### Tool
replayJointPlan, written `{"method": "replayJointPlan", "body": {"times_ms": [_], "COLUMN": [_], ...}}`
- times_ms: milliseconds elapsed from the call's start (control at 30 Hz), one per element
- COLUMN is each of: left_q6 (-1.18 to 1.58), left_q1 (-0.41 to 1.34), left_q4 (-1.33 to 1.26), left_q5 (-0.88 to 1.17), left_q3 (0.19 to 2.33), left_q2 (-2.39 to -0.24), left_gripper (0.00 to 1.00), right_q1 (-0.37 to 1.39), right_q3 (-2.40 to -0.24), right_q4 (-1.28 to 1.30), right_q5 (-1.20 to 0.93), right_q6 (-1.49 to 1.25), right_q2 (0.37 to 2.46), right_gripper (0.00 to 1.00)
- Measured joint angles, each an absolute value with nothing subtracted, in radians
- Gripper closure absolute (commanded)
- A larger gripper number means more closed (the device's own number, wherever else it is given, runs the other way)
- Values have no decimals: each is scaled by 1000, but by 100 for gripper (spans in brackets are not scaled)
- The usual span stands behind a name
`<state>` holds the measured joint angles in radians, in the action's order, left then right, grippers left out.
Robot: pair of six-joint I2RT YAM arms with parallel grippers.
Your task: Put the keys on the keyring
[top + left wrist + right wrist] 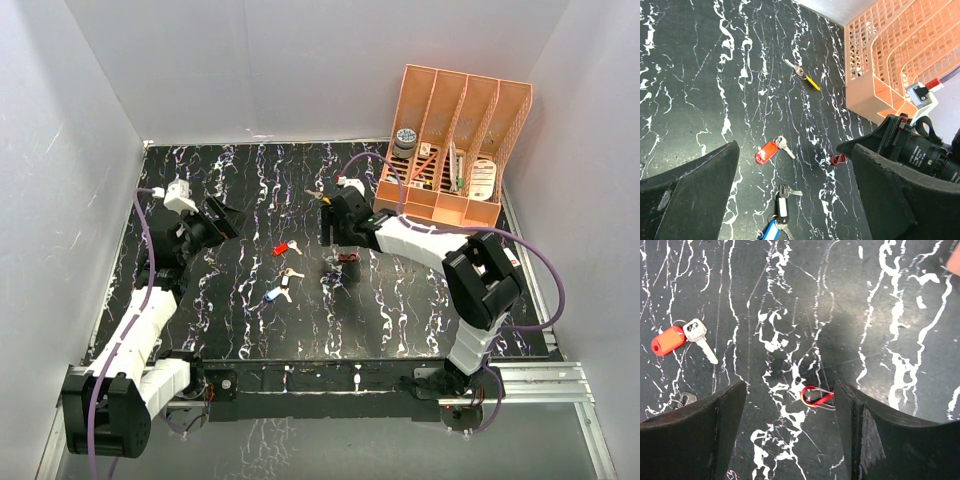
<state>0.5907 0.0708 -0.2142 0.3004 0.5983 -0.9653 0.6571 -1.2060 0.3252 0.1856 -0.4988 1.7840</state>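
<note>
The keyring [816, 396], a small red wire loop, lies flat on the black marbled table. It sits beyond and below the fingers of my open right gripper [790, 405], which hovers above the table, and nothing is gripped. From above, the keyring [348, 258] lies just below that gripper [337, 255]. The keys are scattered to its left: a red-tagged key [766, 152], a white-tagged key [782, 205], a blue-tagged key [771, 231] and a yellow key [807, 79] farther back. My left gripper [228, 222] hovers open and empty at the left, facing the keys.
An orange slotted organizer [455, 140] with small items stands at the back right. White walls enclose the table on three sides. The right arm's wrist camera [920, 150] shows beside the left gripper's right finger.
</note>
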Motion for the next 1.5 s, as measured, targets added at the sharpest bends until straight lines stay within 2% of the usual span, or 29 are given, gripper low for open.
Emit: {"method": "replayJointPlan", "body": {"times_ms": [400,1100,1500], "left_q6": [576,561,558], "left_q1": [79,79,79], "left_q4": [-223,-204,-204], "left_q5": [331,329,326], "left_q3": [616,623,623], "left_q2": [-980,-978,-978], "left_gripper": [7,7,7], "right_q1": [625,557,564], "right_q3": [-1196,-1100,-1003], "right_q4": [429,363,333], "right_q5": [218,-24,-50], "right_q6": [-420,-421,-440], "right_q2": [1747,1747,1703], "right_gripper": [29,28,30]}}
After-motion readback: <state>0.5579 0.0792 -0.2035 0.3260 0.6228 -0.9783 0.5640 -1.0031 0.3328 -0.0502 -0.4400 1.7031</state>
